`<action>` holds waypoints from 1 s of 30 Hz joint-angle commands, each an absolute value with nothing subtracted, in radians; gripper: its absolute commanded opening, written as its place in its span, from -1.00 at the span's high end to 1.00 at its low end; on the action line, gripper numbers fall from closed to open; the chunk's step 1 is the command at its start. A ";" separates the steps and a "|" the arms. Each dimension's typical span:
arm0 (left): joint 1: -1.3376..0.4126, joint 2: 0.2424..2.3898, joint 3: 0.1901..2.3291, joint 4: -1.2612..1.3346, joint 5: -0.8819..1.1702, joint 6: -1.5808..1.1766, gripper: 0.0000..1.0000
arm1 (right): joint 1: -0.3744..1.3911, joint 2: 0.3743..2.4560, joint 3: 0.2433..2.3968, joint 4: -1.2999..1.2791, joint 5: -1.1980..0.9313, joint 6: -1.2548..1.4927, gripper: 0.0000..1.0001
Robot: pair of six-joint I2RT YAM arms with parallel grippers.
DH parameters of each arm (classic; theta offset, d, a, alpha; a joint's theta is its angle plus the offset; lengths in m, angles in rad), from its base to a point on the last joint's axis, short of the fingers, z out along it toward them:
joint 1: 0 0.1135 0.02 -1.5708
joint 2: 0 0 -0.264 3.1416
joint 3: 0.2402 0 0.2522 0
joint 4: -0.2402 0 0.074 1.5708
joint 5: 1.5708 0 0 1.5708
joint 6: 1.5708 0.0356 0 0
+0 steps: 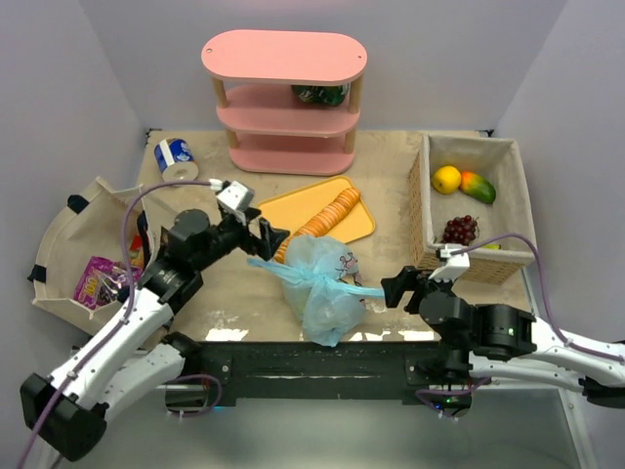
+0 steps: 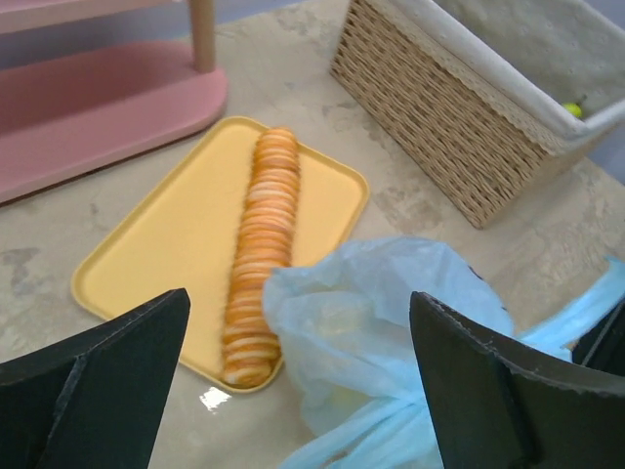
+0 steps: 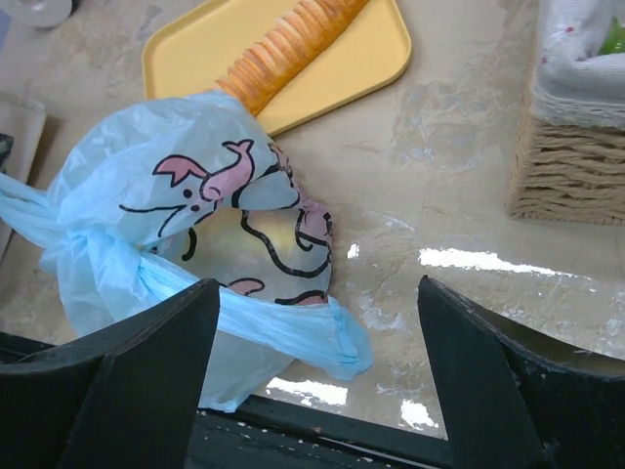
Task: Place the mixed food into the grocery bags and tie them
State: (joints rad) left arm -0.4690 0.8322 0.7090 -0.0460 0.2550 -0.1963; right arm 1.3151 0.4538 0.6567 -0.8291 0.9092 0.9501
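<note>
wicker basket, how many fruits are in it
4: a round yellow fruit and a mango at the far end, dark grapes nearer, a yellow-green fruit barely showing by the near wall. More may be hidden.

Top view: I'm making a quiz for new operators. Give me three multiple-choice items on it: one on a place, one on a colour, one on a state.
1. Where is the loaf?
A. on the tray
B. in the basket
C. on the shelf

2. What colour is the bag?
A. green
B. light blue
C. white

3. The left gripper is:
A. shut on the bag
B. shut on the loaf
C. open

Answers: 1 A, the loaf lies along the yellow tray; 2 B, its thin plastic is pale blue with cartoon prints; 3 C, its fingers stand wide apart, gripping nothing.
</note>
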 commanded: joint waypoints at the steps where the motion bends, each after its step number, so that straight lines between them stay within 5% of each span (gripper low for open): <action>1: -0.733 0.922 0.781 -0.179 0.003 -0.127 -1.00 | 1.316 0.497 0.683 -0.758 0.885 0.858 -0.76; 6: -0.928 1.061 0.799 -0.164 -0.078 -0.207 -1.00 | 1.315 0.480 0.641 -0.683 0.853 0.839 -0.82; 24: -0.966 1.218 0.713 -0.028 0.066 -0.264 -0.98 | 1.316 0.397 0.597 -0.698 0.864 0.844 -0.86; 28: -0.965 1.223 0.704 0.026 0.136 -0.267 -0.43 | 1.316 0.397 0.598 -0.709 0.871 0.854 -0.86; 29: -0.965 1.220 0.704 0.028 0.138 -0.267 0.02 | 1.316 0.396 0.598 -0.710 0.879 0.857 -0.86; 30: -0.965 1.218 0.707 0.029 0.138 -0.267 0.24 | 1.315 0.396 0.600 -0.718 0.882 0.867 -0.86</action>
